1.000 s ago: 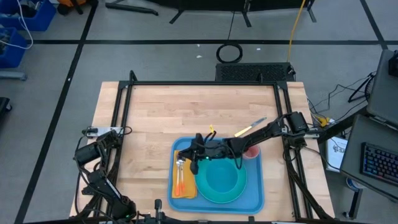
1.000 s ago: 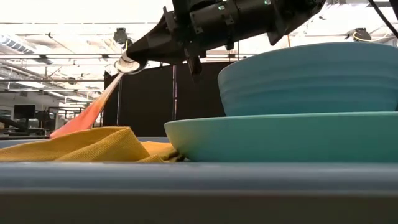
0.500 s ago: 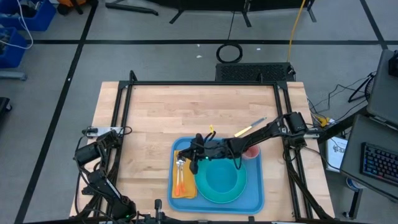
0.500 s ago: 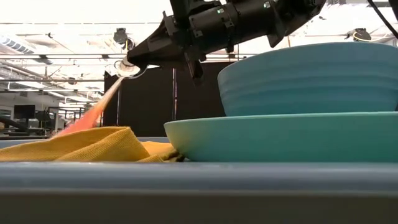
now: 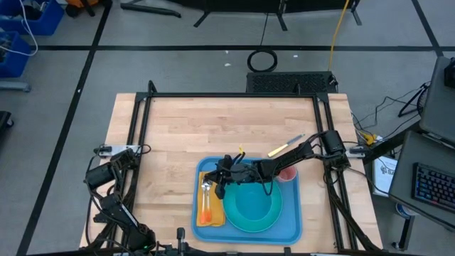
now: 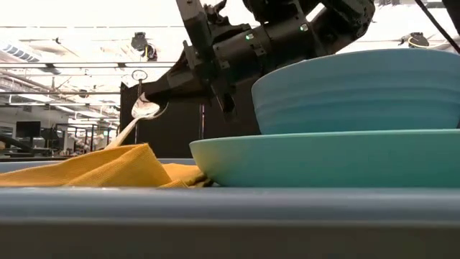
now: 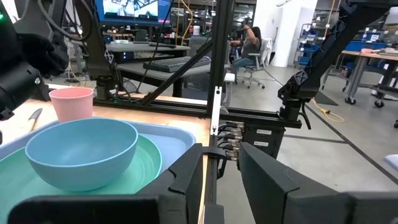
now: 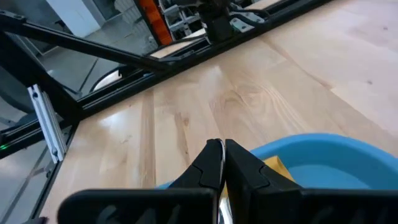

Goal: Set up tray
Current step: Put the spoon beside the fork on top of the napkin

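Holding a silver metal spoon (image 6: 146, 109), the right claw (image 5: 222, 179) hovers over the yellow cloth napkin (image 5: 213, 206) at the left edge of the large blue plastic tray (image 5: 291, 226) by the worktop's (image 5: 178, 135) near edge. Aboard: teal plate (image 5: 250, 210), blue bowl (image 7: 81, 152), pink cup (image 5: 287, 173), apparently an orange utensil (image 5: 205, 210). Left claw (image 7: 217, 186) idle, part-open.

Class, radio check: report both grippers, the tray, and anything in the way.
Right gripper shut on spoon, low over yellow napkin. Left gripper parked at the table's near edge. Tray holds plate, bowl, pink cup. No obstruction seen.
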Controlling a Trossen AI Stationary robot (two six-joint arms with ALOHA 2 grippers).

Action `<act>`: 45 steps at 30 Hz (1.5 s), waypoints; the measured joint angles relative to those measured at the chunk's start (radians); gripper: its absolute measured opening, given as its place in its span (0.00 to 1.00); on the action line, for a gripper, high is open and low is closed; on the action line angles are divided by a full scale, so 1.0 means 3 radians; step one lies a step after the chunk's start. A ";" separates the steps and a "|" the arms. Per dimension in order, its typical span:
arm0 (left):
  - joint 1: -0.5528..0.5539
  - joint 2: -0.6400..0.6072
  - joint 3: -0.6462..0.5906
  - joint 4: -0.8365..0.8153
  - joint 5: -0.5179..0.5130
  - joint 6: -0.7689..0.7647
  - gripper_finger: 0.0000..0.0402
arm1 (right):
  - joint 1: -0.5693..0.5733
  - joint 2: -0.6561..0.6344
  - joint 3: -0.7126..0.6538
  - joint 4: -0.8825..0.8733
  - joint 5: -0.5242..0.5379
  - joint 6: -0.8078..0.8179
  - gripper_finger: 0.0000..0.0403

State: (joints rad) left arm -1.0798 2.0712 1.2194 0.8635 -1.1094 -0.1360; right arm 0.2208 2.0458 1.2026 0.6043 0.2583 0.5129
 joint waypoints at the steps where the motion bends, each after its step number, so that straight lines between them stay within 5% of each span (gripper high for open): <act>1: 0.0000 0.0000 0.0000 0.0000 0.0000 0.0000 0.27 | -0.0001 0.0008 0.0000 0.0006 0.0004 0.0021 0.00; 45: 0.0000 0.0001 0.0000 -0.0022 0.0005 -0.0009 0.27 | -0.0101 0.0038 0.0000 -0.0510 0.0167 0.0255 0.01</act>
State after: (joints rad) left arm -1.0798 2.0716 1.2194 0.8570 -1.1080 -0.1387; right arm 0.1905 2.0571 1.2025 0.4514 0.3083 0.5892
